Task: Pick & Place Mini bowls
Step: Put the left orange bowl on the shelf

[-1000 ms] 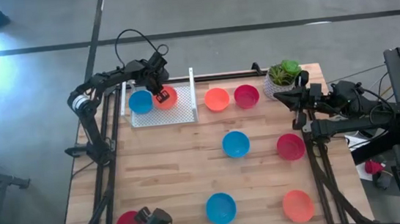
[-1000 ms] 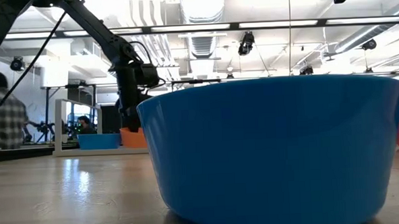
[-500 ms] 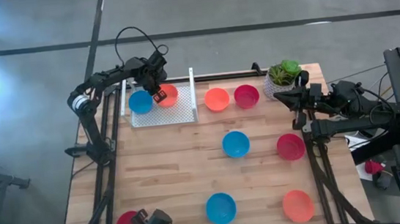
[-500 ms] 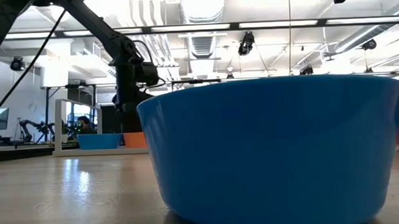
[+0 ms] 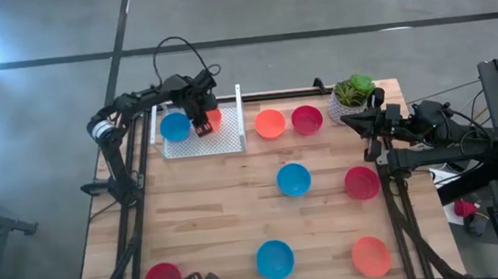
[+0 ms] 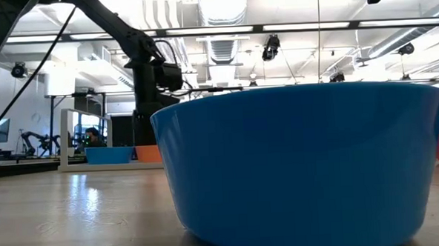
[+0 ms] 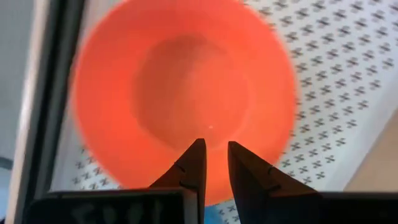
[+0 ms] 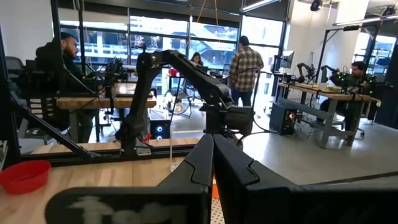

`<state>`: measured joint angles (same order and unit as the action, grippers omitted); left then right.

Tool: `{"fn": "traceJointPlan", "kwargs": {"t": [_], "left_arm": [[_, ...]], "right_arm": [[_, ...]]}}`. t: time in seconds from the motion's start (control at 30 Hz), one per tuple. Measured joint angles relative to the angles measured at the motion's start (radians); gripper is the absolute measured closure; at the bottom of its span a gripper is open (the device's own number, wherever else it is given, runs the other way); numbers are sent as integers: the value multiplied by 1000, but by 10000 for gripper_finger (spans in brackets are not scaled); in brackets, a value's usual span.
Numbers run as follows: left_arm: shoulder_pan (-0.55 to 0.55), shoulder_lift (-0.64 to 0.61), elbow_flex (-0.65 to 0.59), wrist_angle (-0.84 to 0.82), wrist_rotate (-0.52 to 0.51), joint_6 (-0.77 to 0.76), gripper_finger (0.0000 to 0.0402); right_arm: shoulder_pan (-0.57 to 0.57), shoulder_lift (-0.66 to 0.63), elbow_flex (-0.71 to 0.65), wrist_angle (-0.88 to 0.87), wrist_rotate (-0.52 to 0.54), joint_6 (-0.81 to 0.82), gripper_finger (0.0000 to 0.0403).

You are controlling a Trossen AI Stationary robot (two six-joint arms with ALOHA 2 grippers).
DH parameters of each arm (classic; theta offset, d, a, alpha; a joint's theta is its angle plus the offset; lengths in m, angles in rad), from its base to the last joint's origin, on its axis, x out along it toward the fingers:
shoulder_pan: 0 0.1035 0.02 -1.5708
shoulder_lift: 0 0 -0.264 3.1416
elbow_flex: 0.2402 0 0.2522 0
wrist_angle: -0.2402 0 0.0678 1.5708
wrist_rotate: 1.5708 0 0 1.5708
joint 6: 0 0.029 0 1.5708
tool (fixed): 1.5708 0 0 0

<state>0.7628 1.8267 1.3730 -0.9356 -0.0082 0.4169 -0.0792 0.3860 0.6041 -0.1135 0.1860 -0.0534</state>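
The left gripper [image 7: 214, 163] hangs over a white perforated tray [image 5: 222, 140] at the tabletop's far left corner, its fingers parted by a narrow gap and holding nothing. Directly beneath lies an orange round plastic mini bowl [image 7: 183, 96], with a blue mini bowl [image 5: 174, 126] beside it in the tray. No writing is legible anywhere.

The high view shows the other seven bowls spread over the wooden tabletop [image 5: 219, 206], and the right gripper [image 5: 353, 120], fingers pressed together, near a white plant pot [image 5: 350, 104] at the far right corner. The right wrist view shows people in the room beyond.
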Motion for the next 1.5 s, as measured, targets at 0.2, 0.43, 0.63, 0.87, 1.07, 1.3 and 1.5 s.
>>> {"fn": "traceJointPlan", "kwargs": {"t": [0.2, 0.43, 0.63, 0.87, 1.07, 1.3, 1.5], "left_arm": [[-38, 0, -38, 9, -8, 21, 342], [-38, 0, -56, -58, -19, 30, 342], [-38, 0, -55, -87, -19, 31, 342], [-38, 0, -35, -42, -52, 27, 342], [-30, 0, -43, 19, -130, 17, 342], [-27, 0, -64, 24, -188, -7, 342], [-27, 0, -66, 19, -239, -6, 342]], "right_arm": [[0, 0, 0, 0, 0, 1, 394], [0, 0, 0, 37, 0, -6, 394], [0, 0, 0, 50, 0, -9, 394], [0, 0, 0, 50, 0, -6, 394], [0, 0, 0, 50, 0, -6, 394], [0, 0, 0, 50, 0, -6, 394], [0, 0, 0, 50, 0, -1, 394]]}}
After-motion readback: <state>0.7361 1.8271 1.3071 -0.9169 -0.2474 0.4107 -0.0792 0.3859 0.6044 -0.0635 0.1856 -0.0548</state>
